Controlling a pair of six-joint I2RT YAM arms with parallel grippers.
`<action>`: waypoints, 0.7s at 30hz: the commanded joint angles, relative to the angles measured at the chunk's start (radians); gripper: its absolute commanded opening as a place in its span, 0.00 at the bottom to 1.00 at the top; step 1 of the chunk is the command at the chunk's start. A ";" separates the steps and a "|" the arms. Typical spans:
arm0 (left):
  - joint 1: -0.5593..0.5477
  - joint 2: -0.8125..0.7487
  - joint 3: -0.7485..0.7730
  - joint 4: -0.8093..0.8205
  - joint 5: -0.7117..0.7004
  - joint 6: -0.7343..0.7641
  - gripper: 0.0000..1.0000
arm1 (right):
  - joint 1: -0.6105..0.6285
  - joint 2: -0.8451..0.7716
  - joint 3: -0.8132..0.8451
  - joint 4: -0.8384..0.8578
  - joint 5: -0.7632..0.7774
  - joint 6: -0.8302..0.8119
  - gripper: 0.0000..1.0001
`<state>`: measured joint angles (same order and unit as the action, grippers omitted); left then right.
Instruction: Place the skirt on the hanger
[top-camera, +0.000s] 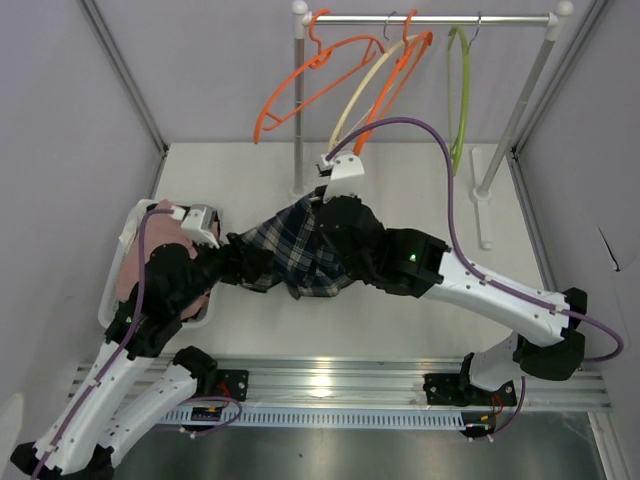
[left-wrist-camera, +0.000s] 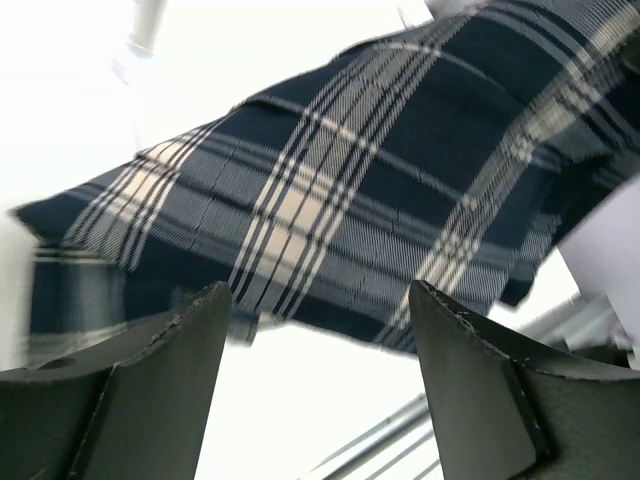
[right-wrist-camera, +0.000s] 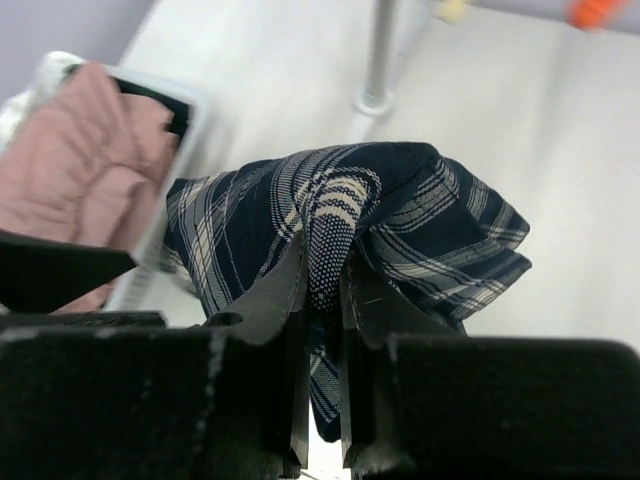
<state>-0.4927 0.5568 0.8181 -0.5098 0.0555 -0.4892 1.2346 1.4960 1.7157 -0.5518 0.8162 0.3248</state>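
A navy and cream plaid skirt (top-camera: 300, 250) hangs lifted above the table's middle. My right gripper (top-camera: 325, 212) is shut on a fold of the skirt (right-wrist-camera: 400, 215) at its top edge, and the cloth drapes down on both sides of the fingers (right-wrist-camera: 275, 295). My left gripper (top-camera: 238, 262) is open just left of the skirt's lower edge; in the left wrist view the skirt (left-wrist-camera: 400, 170) hangs just beyond the open fingertips (left-wrist-camera: 205, 310). Several hangers hang on the rail at the back: orange ones (top-camera: 310, 85), a cream one (top-camera: 365, 95) and a green one (top-camera: 458, 90).
A white basket (top-camera: 118, 275) with pink clothing (right-wrist-camera: 75, 150) stands at the table's left edge beside my left arm. The clothes rack's white posts (top-camera: 298, 100) and foot (top-camera: 482, 195) stand at the back. Grey walls close both sides.
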 joint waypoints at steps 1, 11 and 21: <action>-0.078 0.044 -0.011 0.066 -0.028 0.018 0.78 | -0.043 -0.100 -0.036 -0.094 0.098 0.106 0.00; -0.412 0.201 -0.089 0.192 -0.256 -0.040 0.84 | -0.259 -0.134 -0.299 -0.252 -0.135 0.253 0.00; -0.575 0.505 -0.158 0.430 -0.402 -0.091 0.90 | -0.313 -0.118 -0.390 -0.230 -0.235 0.276 0.00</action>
<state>-1.0431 1.0168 0.6628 -0.2173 -0.2710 -0.5510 0.9268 1.3827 1.3178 -0.7952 0.6155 0.5694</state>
